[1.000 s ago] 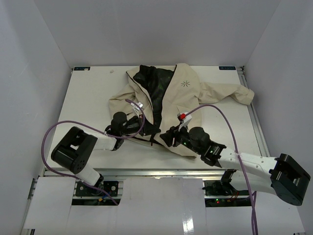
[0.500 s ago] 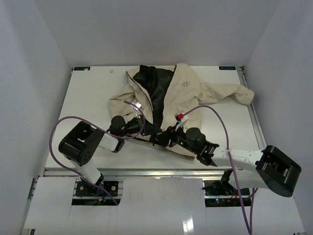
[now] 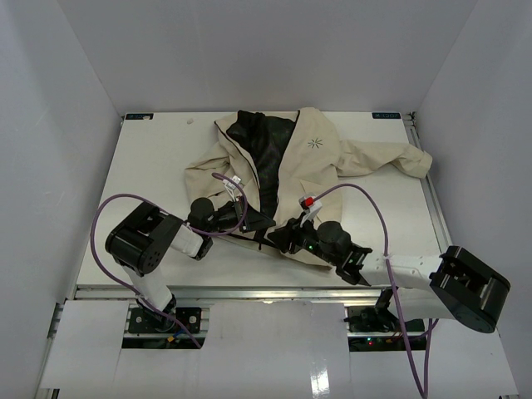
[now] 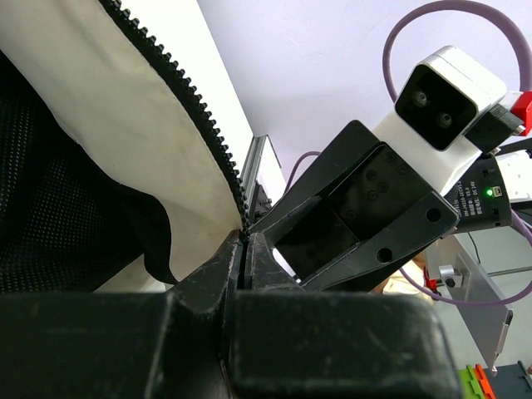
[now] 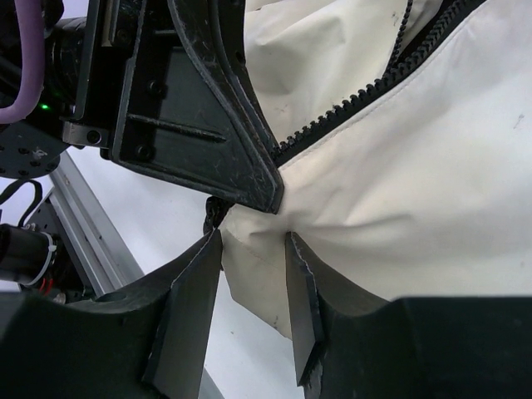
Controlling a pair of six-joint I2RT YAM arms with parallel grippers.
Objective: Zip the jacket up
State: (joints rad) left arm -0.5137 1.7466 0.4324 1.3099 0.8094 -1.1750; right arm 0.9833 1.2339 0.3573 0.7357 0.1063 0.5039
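The cream-beige jacket [image 3: 328, 158] lies open on the white table, black lining [image 3: 264, 154] showing, a starburst logo [image 3: 314, 141] on its left chest. My left gripper [image 3: 263, 223] is shut on the bottom end of the dark zipper teeth [image 4: 187, 100], at the jacket's lower hem. My right gripper [image 3: 287, 235] faces it from the right, tip to tip. In the right wrist view its jaws stand open around the corner of the cream hem [image 5: 258, 266], with the left gripper's fingers [image 5: 224, 141] just above.
The jacket's left sleeve [image 3: 391, 158] stretches toward the table's right edge [image 3: 436, 216]. Purple cables [image 3: 366, 195] loop over both arms. White walls enclose the table on three sides. Bare table shows at the left [image 3: 141, 183].
My right gripper has moved down slightly beside the left gripper at the hem. The left arm's base link has swung slightly; its gripper stays at the zipper end.
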